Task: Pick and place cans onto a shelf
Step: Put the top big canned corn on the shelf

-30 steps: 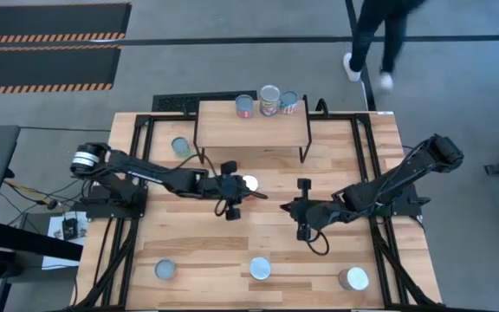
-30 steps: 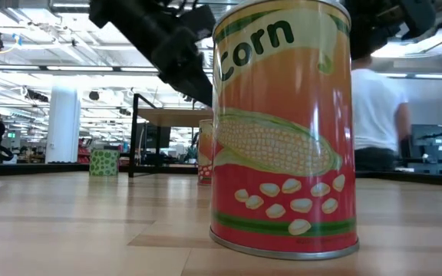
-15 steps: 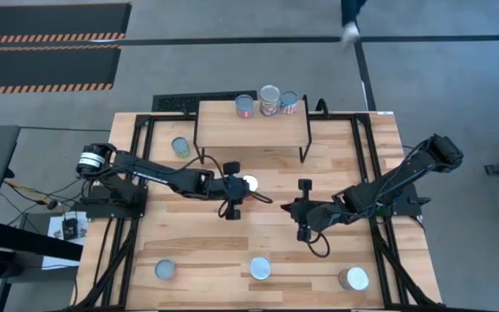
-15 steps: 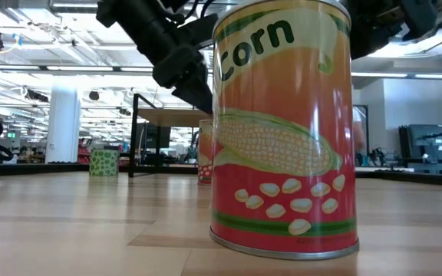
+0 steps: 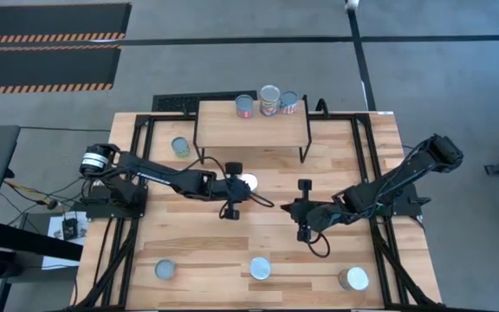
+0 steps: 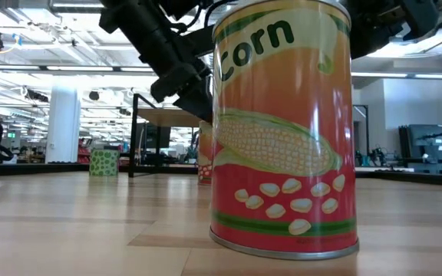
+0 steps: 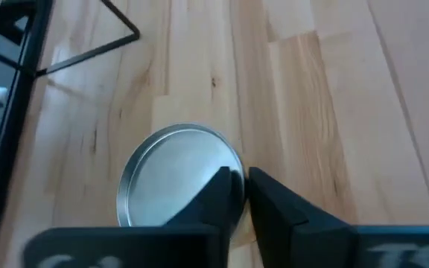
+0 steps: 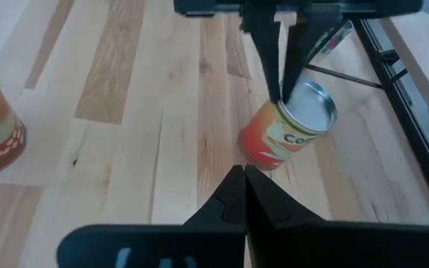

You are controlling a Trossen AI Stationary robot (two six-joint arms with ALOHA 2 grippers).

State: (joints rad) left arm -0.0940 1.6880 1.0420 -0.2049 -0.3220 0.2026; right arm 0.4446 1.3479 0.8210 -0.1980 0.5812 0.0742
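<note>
An orange corn can (image 5: 249,183) stands upright on its base on the table in front of the shelf (image 5: 252,128); it also shows in the right wrist view (image 8: 285,132). My left gripper (image 5: 232,187) points down over it, fingers shut, tips at the silver top's rim (image 7: 233,179). Three cans (image 5: 269,100) stand on the shelf's far edge. My right gripper (image 5: 304,211) is shut and empty over the table to the right of the can. My left gripper's shut fingertips (image 8: 281,93) come from above at the rim of the corn can's silver top, on the side away from the shelf. I cannot tell whether they touch it. The can stands upright on the table.
A green can (image 5: 180,146) stands left of the shelf. Three more cans (image 5: 165,270) (image 5: 259,269) (image 5: 353,278) stand along the table's near edge; the middle one fills the low view (image 6: 282,130). Bare wood lies between the two grippers.
My left gripper has gone down toward the corn can's top. The can has stayed in place. A person behind the table's far edge has walked out of view.
</note>
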